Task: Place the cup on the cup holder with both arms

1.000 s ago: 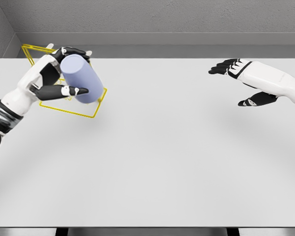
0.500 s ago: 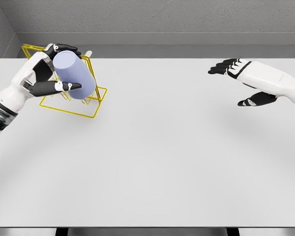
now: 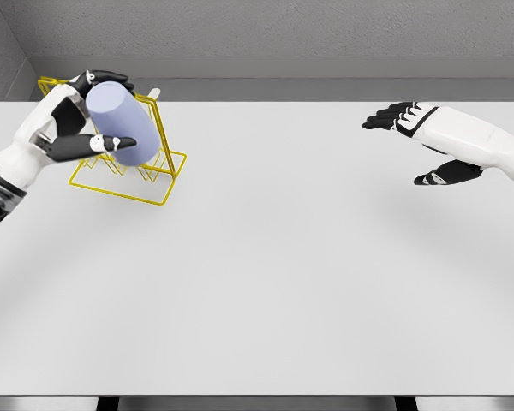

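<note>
Here the left hand (image 3: pixel 68 120) has its fingers wrapped around the cup (image 3: pixel 124 127). The cup is pale blue-purple and round like a can. It is tipped over on a slant, with its flat end facing up and to the left. The dark thumb (image 3: pixel 103 145) lies across the front of the cup, and the other fingers curl over the top of it. The cup is up in the air, right in front of the cup holder (image 3: pixel 146 167). The cup holder is made of thin yellow wire and stands on the far left part of the white table (image 3: pixel 283 282). I cannot tell if the cup is touching the wire. The right hand (image 3: pixel 415 141) is far away on the other side, above the far right part of the table. Its fingers are spread out and point to the left. It has nothing in it. A grey wall (image 3: pixel 265 34) stands behind the table.
</note>
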`<act>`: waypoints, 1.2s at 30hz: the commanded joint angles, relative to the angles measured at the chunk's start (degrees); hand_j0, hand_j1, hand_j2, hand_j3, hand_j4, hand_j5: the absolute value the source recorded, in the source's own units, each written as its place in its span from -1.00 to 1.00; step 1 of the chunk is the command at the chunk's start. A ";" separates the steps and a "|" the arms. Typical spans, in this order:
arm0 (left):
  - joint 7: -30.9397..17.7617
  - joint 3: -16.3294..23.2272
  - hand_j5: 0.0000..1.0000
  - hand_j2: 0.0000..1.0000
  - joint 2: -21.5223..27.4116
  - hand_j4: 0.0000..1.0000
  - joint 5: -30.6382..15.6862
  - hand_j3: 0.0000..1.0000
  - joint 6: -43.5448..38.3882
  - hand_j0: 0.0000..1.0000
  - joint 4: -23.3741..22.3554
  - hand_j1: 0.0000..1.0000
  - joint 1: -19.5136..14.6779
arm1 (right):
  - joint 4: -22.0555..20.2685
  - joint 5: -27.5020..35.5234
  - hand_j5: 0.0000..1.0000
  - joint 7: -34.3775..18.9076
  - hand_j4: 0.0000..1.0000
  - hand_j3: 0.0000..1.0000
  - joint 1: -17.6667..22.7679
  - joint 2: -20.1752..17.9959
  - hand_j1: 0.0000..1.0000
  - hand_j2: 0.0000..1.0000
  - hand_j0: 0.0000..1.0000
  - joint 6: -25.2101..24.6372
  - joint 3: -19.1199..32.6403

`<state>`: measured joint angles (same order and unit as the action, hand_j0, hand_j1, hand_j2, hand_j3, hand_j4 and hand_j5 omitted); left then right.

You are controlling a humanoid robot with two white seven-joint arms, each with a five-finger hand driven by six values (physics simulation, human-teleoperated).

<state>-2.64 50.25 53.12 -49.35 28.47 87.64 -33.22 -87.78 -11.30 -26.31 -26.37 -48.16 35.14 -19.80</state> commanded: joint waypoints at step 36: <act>0.10 0.20 1.00 1.00 -1.09 1.00 0.84 1.00 -1.75 1.00 -1.68 1.00 -1.67 | 0.16 0.41 1.00 0.03 1.00 1.00 2.55 -0.09 1.00 1.00 1.00 -0.14 2.83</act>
<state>-2.55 50.57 52.00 -48.53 26.60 85.67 -34.98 -87.55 -11.36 -26.32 -23.82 -48.13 35.15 -18.30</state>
